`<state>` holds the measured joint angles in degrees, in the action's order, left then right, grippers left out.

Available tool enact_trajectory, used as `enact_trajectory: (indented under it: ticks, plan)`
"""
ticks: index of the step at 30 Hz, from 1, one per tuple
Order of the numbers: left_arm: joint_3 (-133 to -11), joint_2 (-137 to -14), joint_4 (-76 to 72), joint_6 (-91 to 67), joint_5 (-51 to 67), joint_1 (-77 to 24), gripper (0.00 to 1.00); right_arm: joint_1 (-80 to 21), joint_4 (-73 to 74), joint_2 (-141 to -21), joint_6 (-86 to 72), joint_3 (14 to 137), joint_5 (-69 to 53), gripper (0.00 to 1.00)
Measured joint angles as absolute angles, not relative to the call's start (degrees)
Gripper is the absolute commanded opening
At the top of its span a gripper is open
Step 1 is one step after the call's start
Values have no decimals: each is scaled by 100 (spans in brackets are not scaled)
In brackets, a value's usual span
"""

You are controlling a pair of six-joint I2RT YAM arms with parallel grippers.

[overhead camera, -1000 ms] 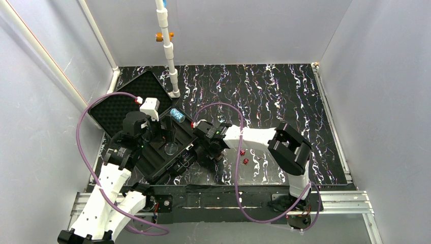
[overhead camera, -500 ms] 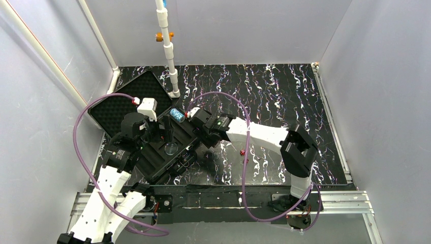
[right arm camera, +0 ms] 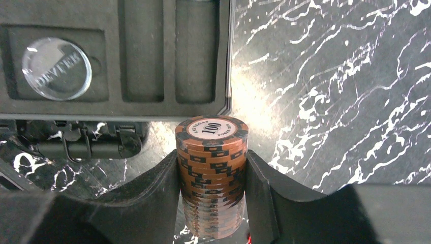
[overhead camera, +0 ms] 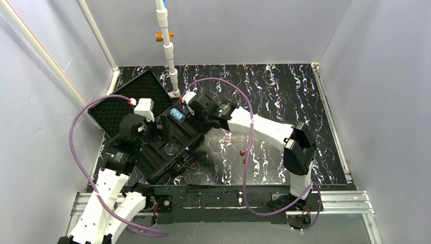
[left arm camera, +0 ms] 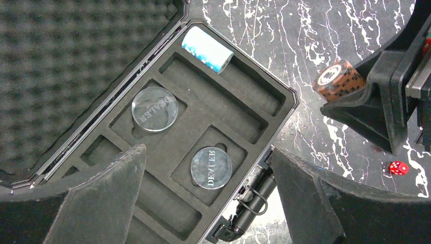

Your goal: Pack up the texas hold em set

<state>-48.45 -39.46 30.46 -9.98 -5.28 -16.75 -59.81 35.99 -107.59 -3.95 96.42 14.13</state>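
Right hand (right arm camera: 212, 178): we clamp the brown cylindrical chip stack (right arm camera: 211, 145) so it slots whole.
Left hand (left arm camera: 206, 203): gaping, empty; black foam-lined case (left arm camera: 223, 109), 9 o'clock.

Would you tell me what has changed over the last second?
The right gripper, shut on the brown chip stack, carried it away from the bases, alongside the case, toward the blue-white chip stack. The left gripper barely shifted; dealer discs and red dice stayed put.

Open black case (overhead camera: 117, 107) with blue-white chip stack (overhead camera: 177, 114); two red dice (overhead camera: 242, 151) on table (overhead camera: 284, 96).
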Motion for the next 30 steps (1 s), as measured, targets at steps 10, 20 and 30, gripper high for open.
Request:
enact_trajectory:
  ticks: [10, 20, 30]
  plan:
    - [-4845, -3802, 3055, -998, -854, -1675, 93, -5951, 3583, -11598, -290, 10532, 1074, 1]
    - [-4845, -3476, 3094, -1002, -1417, -1675, 93, -5741, 3599, -12470, -252, 11150, 836, 1]
    - [-4845, -3516, 3148, -1002, -1474, -1675, 93, -5596, 3610, -12975, -167, 11751, 644, 1]
